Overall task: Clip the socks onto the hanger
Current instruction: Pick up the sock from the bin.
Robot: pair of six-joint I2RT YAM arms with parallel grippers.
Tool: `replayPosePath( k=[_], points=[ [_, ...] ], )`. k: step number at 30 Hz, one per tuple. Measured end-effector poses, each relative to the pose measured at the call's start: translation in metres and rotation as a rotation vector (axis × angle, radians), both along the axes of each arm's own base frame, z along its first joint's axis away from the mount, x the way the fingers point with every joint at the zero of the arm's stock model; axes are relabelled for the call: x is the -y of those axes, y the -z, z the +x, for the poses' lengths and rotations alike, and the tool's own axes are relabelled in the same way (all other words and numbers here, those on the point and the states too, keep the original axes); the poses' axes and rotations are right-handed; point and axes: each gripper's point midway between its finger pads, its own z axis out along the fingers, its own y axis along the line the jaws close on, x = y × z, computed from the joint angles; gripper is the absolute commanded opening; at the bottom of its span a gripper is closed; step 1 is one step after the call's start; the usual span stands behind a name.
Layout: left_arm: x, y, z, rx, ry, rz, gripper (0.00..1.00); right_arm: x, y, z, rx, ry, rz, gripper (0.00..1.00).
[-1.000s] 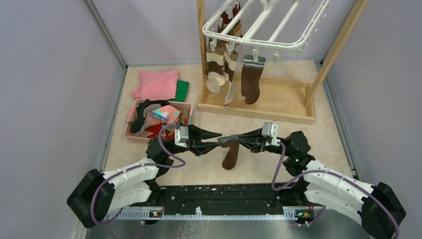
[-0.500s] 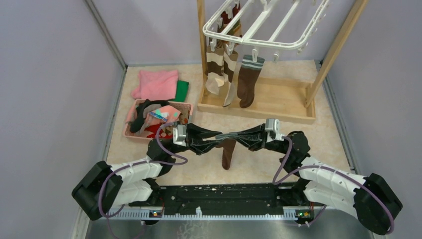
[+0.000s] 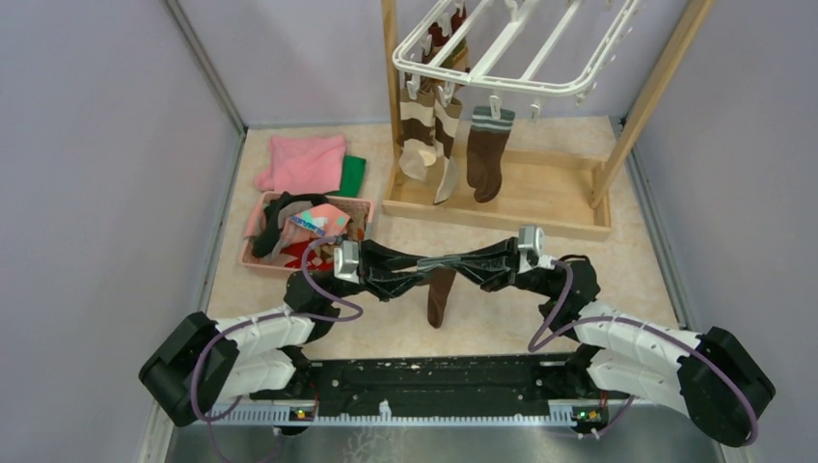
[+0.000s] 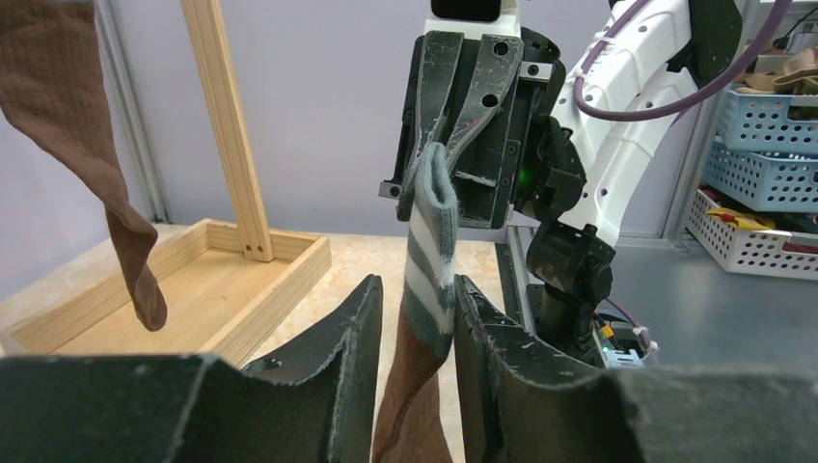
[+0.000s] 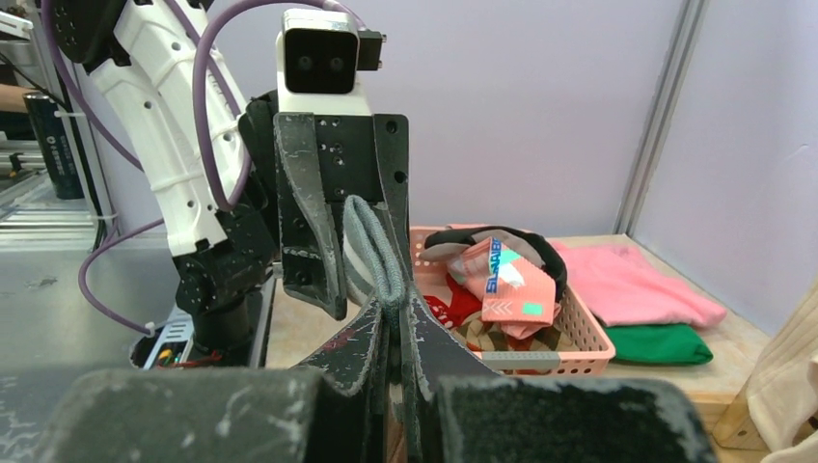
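Held sock: brown sock hangs by its cuff between both pincers, above the table's near-middle
Right gripper: clenched on the cuff
Left gripper: jaws straddle the cuff, grip unclear
Done: at least four socks clipped at the hanger's left end
Left: this one, plus those in the basket by the table's left edge

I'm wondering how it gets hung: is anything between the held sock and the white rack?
Nothing visible blocks it. Only bare tabletop lies between the sock and the rack, whose wooden frame base sits low. At least four socks already hang at its left; clips to their right hang free.
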Motion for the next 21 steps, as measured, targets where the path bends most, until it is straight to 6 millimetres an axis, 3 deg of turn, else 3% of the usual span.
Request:
replayPosePath(
  k=[21],
  points=[
    [0.008, 0.016, 0.005, -0.102, 0.030, 0.033, 0.38, -0.001, 0.000, 0.000, -0.011, -0.010, 0.010, 0.00]
  ],
)
